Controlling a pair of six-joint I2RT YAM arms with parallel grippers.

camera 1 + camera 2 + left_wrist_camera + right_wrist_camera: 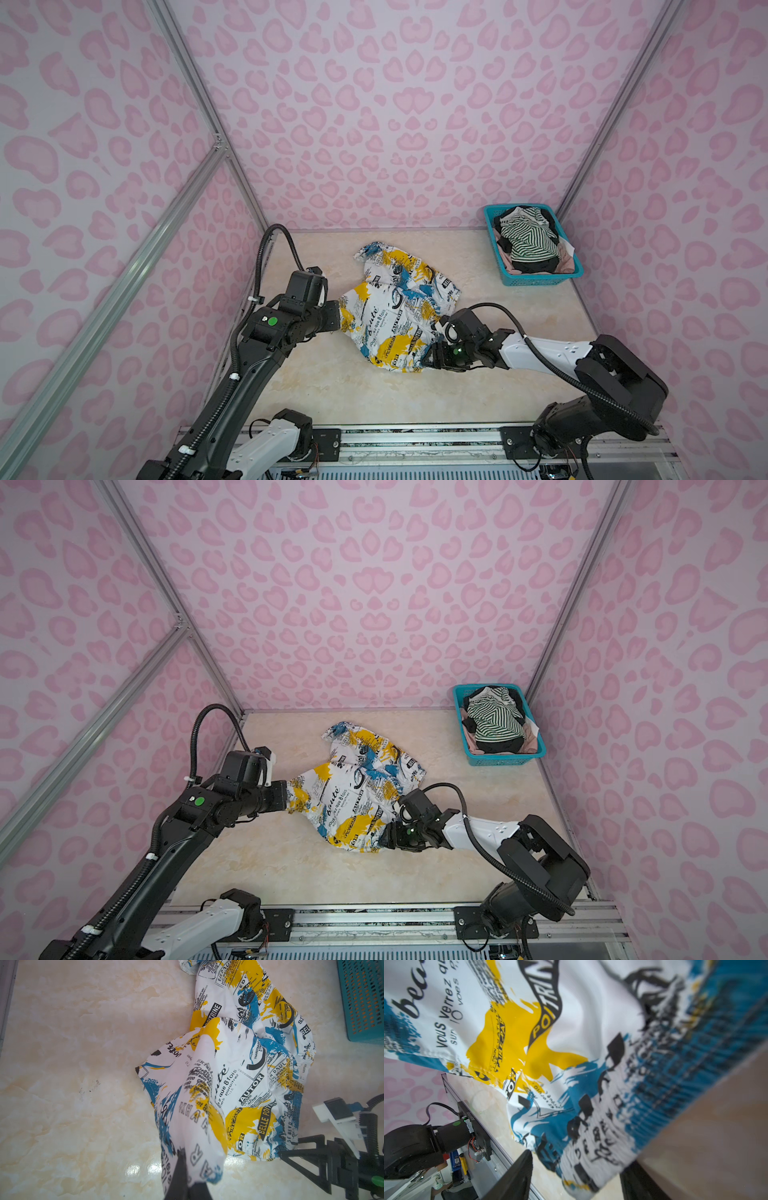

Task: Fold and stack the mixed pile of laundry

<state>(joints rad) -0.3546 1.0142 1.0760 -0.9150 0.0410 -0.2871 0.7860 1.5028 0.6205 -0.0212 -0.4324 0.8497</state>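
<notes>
- Pinching a fold at the left edge of the white garment with blue and yellow splashes and black lettering (399,307), the left gripper (188,1186) is clenched on the cloth, which rises from the table to its black fingers in the left wrist view.
- Right gripper (571,1180): jaws released and standing wide. The garment's gathered, elasticated edge (675,1068) lies between the two fingers, and bare table shows between one finger (517,1178) and the cloth.
- Position of the printed garment: crumpled at the middle of the beige marbled tabletop (332,390), with its far corner pointing toward the back wall and its near edge just beside the right gripper in both top views.
- Rest of the pile: a green-and-white striped top (528,241) lies on a black garment (534,265) and a pale pink garment (566,259). All three sit inside the teal plastic mesh basket (540,281) in the far right corner, well apart from the printed garment.
- Open room: a bare strip of tabletop runs between the printed garment and the front aluminium rail (415,436). Bare surface also lies at the far left and between garment and basket.
- Bounds: pink heart-patterned walls (415,104) close the table on three sides, and the basket stands near the right wall.
</notes>
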